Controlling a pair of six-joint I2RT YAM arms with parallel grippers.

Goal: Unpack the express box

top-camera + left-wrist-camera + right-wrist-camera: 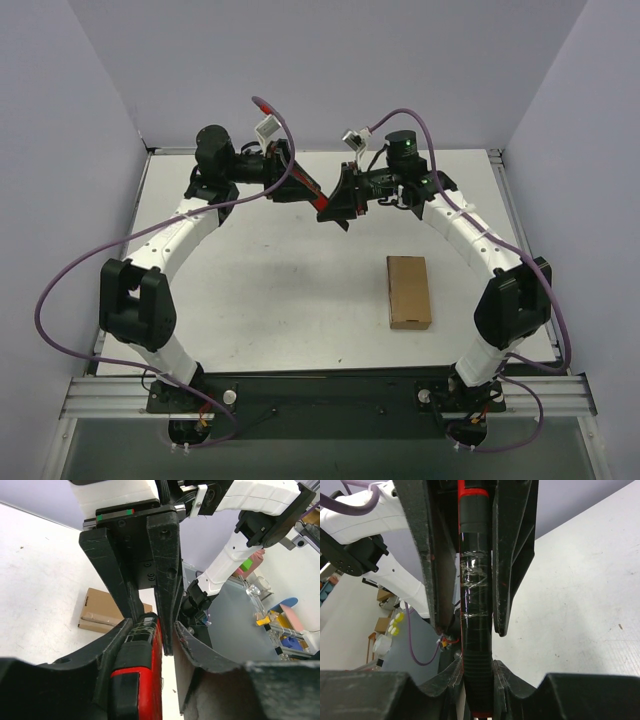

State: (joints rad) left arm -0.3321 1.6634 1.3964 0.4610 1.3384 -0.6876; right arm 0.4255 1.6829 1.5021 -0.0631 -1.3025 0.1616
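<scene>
Brown box (408, 291) lies flat on the surface (280, 290), well apart from the left gripper (152, 627) and the right gripper (477, 662): nearer the arm bases than they are, and off to their right. Top face looks whole and the flaps are down. No opening shows in the overhead view, and the left wrist view shows only one closed side. The two grippers meet in mid-air over the far part of the surface, with the knife (322, 207) between them, end to end. Right gripper: narrow, jaws pressed on the black taped part of the knife, so holding it. Left gripper: jaws about half apart round the red end, with a thin strip of light on one side; cannot tell whether it bears on the knife or merely straddles it. Blade not visible in any view, so out or in is unknown. Judgement: early stage. Tool is off the surface and in hand, apparently being passed or readied between the grippers; nothing done to the box itself. Left to do: bring knife to box, cut the seal, fold the flaps open, take out whatever is inside.
</scene>
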